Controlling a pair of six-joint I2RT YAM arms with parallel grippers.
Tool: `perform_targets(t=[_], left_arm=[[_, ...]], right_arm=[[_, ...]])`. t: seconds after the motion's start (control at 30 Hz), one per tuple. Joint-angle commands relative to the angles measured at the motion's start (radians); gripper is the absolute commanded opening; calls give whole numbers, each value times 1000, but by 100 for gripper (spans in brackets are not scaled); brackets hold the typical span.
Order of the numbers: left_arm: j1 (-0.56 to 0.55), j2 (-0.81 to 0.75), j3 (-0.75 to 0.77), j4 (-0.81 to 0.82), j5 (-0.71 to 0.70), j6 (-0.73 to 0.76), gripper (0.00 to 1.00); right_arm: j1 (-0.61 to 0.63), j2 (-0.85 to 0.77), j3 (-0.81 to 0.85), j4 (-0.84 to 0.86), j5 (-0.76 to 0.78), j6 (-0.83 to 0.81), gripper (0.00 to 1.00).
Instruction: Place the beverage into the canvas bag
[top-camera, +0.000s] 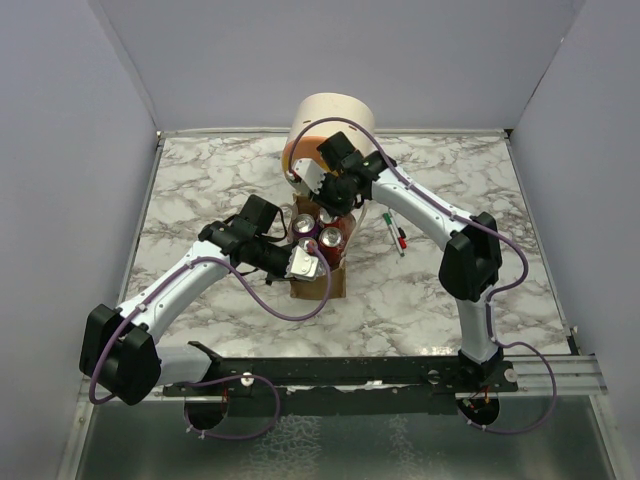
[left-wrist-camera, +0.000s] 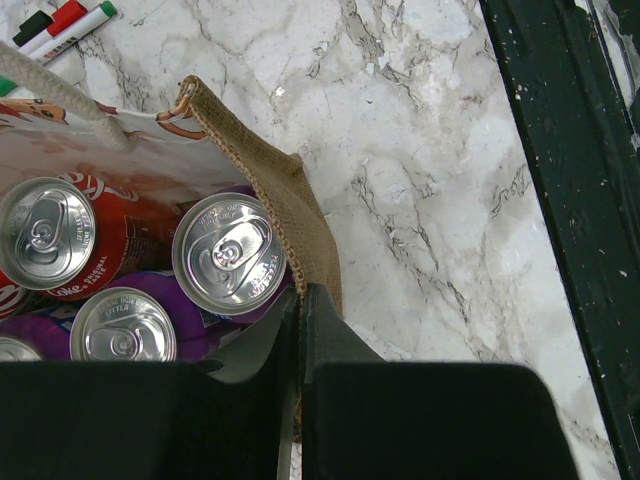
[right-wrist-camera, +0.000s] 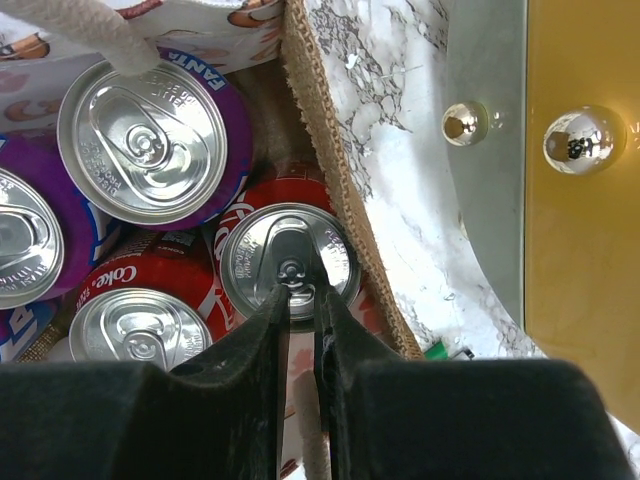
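Pinching the canvas bag (left-wrist-camera: 290, 205), left end effector (left-wrist-camera: 300, 297) is closed; right end effector (right-wrist-camera: 301, 297), closed, touches a Coke can (right-wrist-camera: 262, 245).

Below the right claw (right-wrist-camera: 300, 300), Coke cans (right-wrist-camera: 255, 250) and Fanta cans (right-wrist-camera: 150, 140) pack the canvas bag (right-wrist-camera: 330, 170), with only slivers between them. To its right, a narrow strip of marble table (right-wrist-camera: 395, 150) runs before the yellow-fronted cylinder (right-wrist-camera: 580, 250). Right of the left claw (left-wrist-camera: 300, 300), bare marble lies open up to the black rail (left-wrist-camera: 570, 200).
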Motion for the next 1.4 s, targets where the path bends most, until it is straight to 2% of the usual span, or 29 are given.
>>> perform_targets(t=[0.0,0.23,0.53,0.7,0.83,1.13,1.23,1.37], left_arm=[[-12,-6,17,-31,14,-1,0],[-14,-11,29,-13,17,-42,0],[-12,-9,73,38,12,-181,2],[-13,-1,124,16,-14,-193,7],[-12,-6,142,-3,-9,-185,16],[-9,-20,201,19,-56,-265,32],[5,-34,220,62,-122,-353,36],[28,-63,238,122,-249,-445,38]], right_arm=[[-6,38,29,3,57,-6,16],[-10,-15,89,-13,-30,22,24],[-30,-123,130,-3,-196,72,37],[-67,-203,127,13,-225,104,41],[-109,-278,98,24,-224,119,43],[-368,-503,-143,122,-283,169,52],[-490,-587,-256,179,-315,202,56],[-600,-672,-404,252,-259,236,63]])
